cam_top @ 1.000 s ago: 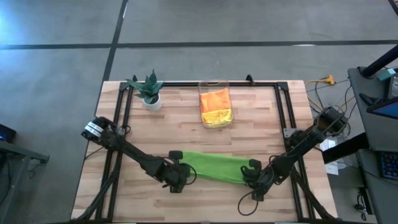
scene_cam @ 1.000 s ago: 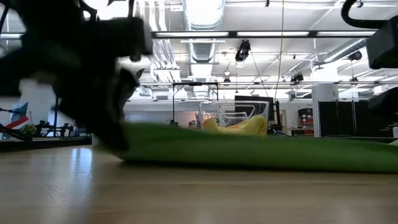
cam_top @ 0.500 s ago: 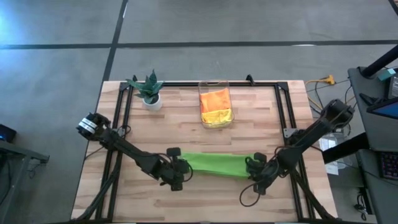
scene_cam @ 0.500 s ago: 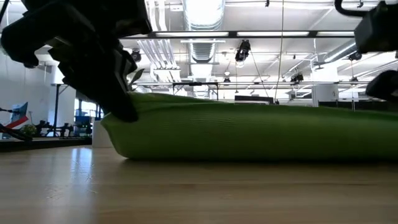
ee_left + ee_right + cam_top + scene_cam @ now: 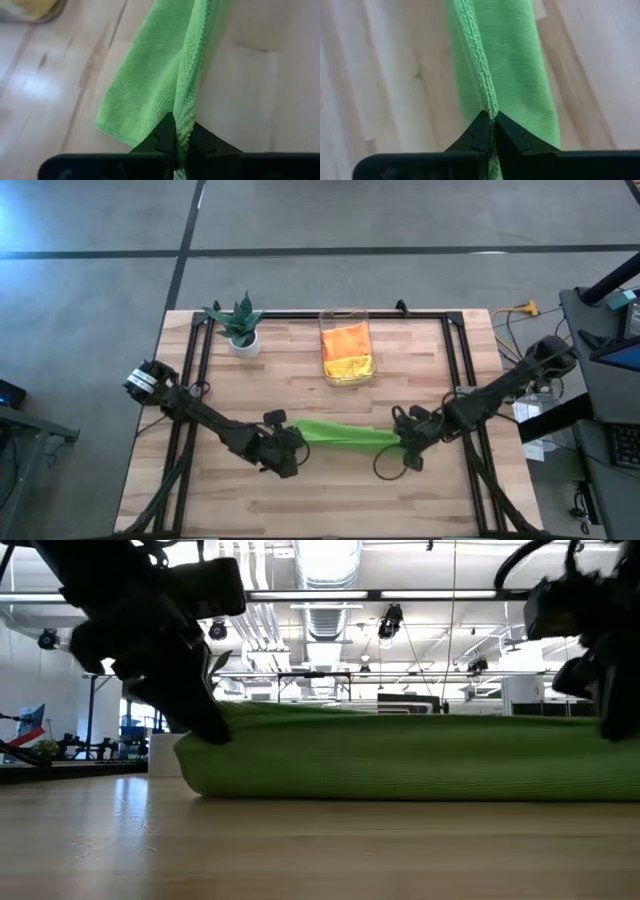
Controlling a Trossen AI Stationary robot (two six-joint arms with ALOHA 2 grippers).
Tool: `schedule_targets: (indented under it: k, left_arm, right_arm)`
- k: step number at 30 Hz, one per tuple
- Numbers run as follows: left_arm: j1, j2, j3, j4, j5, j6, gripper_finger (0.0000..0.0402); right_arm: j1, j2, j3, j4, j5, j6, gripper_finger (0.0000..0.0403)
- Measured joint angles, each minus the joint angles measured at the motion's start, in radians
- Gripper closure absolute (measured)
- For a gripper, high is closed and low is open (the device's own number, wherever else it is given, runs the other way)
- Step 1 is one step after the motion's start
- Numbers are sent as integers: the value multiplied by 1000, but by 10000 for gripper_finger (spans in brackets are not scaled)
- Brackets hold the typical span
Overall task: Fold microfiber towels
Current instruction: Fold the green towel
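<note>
Two robot arms hold a lime green towel (image 5: 345, 436) stretched between them above the middle of the wooden table (image 5: 300, 395), nearer its front edge than its back; at the towel's left end the left gripper (image 5: 290, 442) has its fingers pinched together on the hem (image 5: 186, 131), and at the right end the right gripper (image 5: 405, 448) is likewise clamped on the cloth's edge (image 5: 488, 107). At the back edge stand a small potted plant (image 5: 240, 325), toward the left corner, and a clear plastic bin (image 5: 346, 348) at the middle, holding an orange towel (image 5: 345, 338) and a yellow towel (image 5: 350, 367).

The step in hand appears to be carrying the gripped edge over to make the first fold; done well, both grippers would travel together and level, keeping the cloth taut between them, and would let go only once the held edge lies squarely along the opposite one; uneven travel would likely skew the fold.

The high view alone gives the towel's place on the table and the bin's contents; the low view shows the cloth doubled, its rounded fold resting on the wood; only the wrist views show each pair of fingers biting the hem, the loose layer hanging beside it.
</note>
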Motion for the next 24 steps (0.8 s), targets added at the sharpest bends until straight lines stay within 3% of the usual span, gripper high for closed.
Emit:
schedule_targets:
  k: [8,15,24]
  left_arm:
    - [66,2,-1,-2,-21,-18,401]
    - [135,3,-3,3,-40,-19,400]
    - [174,3,-62,-6,-21,-64,315]
  right_arm:
    - [-105,30,-16,-4,-35,-69,390]
    - [-122,68,-21,-1,-36,-65,390]
    - [-132,105,-24,-22,-57,-19,358]
